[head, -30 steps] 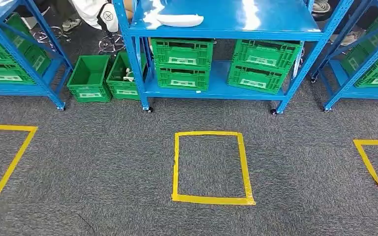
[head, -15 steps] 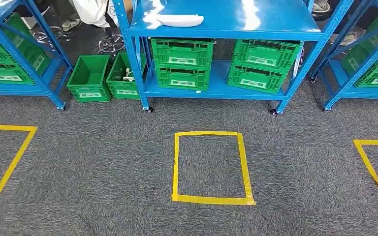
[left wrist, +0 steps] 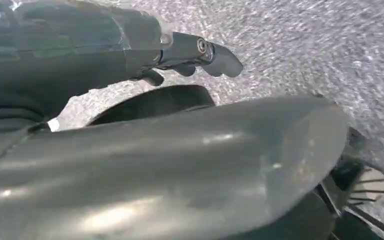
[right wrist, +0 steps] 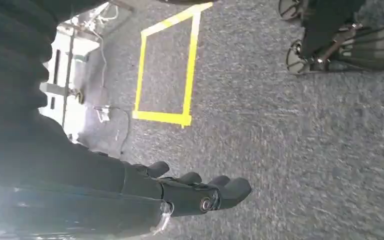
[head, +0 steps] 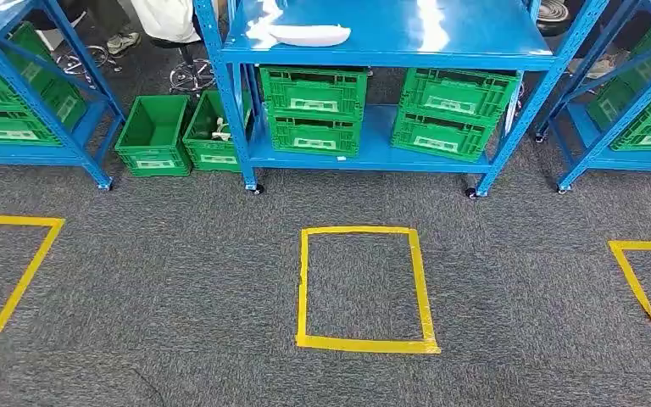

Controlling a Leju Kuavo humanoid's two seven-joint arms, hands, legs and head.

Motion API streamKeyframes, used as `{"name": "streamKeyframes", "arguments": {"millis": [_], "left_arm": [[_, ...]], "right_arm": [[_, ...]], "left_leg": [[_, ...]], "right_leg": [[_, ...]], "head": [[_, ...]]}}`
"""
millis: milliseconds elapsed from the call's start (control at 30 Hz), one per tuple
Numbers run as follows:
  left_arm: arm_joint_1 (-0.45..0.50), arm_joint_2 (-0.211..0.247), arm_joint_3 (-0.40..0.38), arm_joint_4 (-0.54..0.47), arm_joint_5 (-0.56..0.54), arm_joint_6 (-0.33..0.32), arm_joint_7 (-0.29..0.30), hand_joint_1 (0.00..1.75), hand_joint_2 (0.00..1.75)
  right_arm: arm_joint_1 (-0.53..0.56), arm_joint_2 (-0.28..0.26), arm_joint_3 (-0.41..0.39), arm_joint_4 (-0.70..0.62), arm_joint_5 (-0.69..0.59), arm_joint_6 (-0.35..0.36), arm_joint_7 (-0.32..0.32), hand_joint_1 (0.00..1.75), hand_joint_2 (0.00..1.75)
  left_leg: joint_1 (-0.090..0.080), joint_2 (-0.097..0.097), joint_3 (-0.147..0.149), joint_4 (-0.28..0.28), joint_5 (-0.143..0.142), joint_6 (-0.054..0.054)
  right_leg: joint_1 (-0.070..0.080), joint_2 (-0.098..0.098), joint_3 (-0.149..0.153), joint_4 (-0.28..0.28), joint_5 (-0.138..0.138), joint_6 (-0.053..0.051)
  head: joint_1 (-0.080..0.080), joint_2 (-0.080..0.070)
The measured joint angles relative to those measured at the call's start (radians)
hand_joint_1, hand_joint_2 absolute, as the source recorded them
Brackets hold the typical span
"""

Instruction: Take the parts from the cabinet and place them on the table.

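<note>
Cabinet: a blue metal shelving unit (head: pixel 390 38) on castors is seen straight ahead in the head view, standing on grey carpet (head: pixel 178 280).
Part: a white, elongated part (head: pixel 309 35) is laid on the cabinet's upper shelf, towards its left side.
Lower shelf: four green crates (head: pixel 315 93) are stacked in two pairs, one pair to the left and one to the right.
Floor crates: two open green crates (head: pixel 153 134) are set on the carpet just beside the cabinet's left leg; pale items are seen in the one nearer the leg.
Floor marking: a yellow tape rectangle (head: pixel 364 287) is laid on the carpet in front of the cabinet.
Left hand: the left hand (left wrist: pixel 190 52) is held over the carpet, fingers extended and loosely together, nothing grasped.
Right hand: the right hand (right wrist: pixel 195 192) is held over the carpet, fingers extended side by side, nothing grasped.
Person: white clothing and a shoe (head: pixel 123 41) are seen behind the cabinet.
</note>
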Motion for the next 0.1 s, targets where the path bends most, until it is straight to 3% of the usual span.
{"name": "streamKeyframes", "arguments": {"millis": [100], "left_arm": [[0.0,0.006,0.0,0.001,0.0,-0.005,0.018,0.0,0.0]], "right_arm": [[0.0,0.001,0.001,0.0,-0.001,-0.002,0.001,0.0,1.75]], "left_leg": [[0.0,0.0,0.0,0.0,0.0,0.0]], "right_leg": [[0.0,0.0,0.0,0.0,0.0,0.0]], "head": [[0.0,0.0]]}}
